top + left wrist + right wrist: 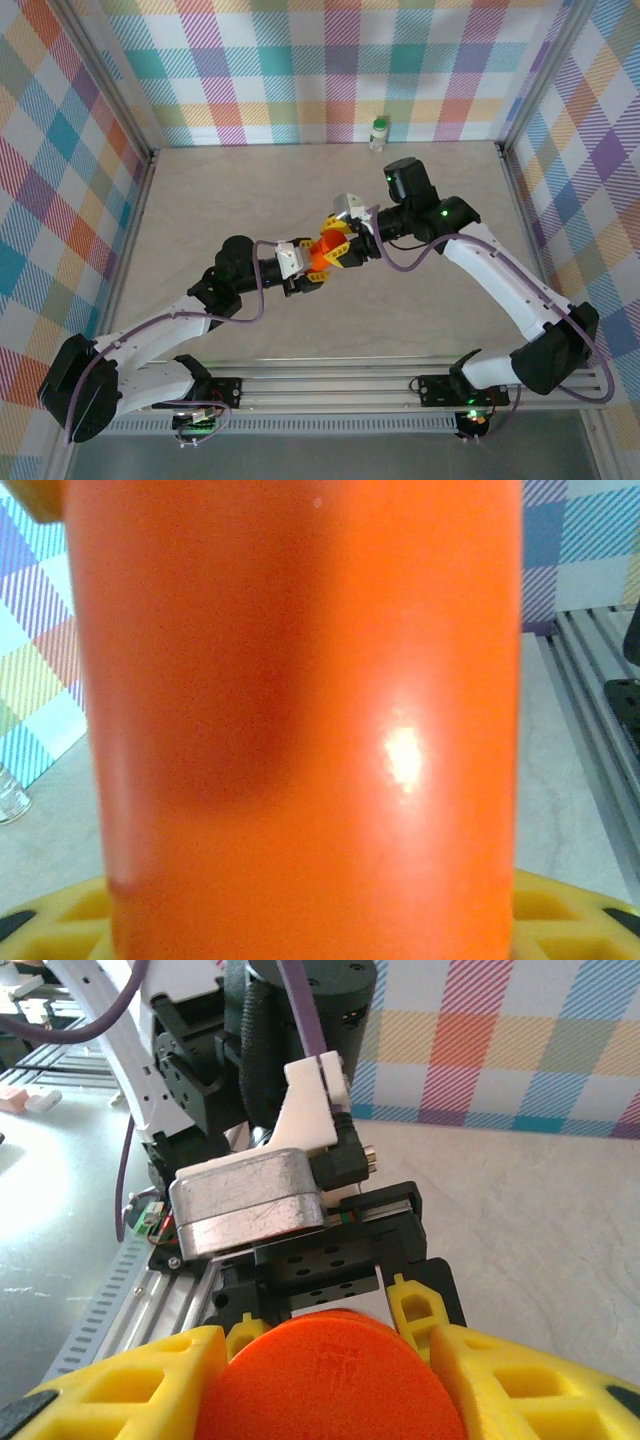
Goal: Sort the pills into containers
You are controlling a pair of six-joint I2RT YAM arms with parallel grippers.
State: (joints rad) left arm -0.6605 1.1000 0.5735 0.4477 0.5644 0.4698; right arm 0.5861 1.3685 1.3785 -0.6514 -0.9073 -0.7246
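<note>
Over the middle of the table, seen from above, our left gripper and right gripper meet nose to nose, and the orange vial is held between them. Far back by the wall stands the white bottle with its green top, well apart from us. From our left wrist, the vial looks big and close, with our yellow fingers squeezed on its sides. From our right wrist, our yellow fingers hug the round orange lid on both sides. We think the job now is to twist the lid off. To do it well, the left should hold tight, the right should turn slowly in line with the vial, then pull away gently so nothing spills
</note>
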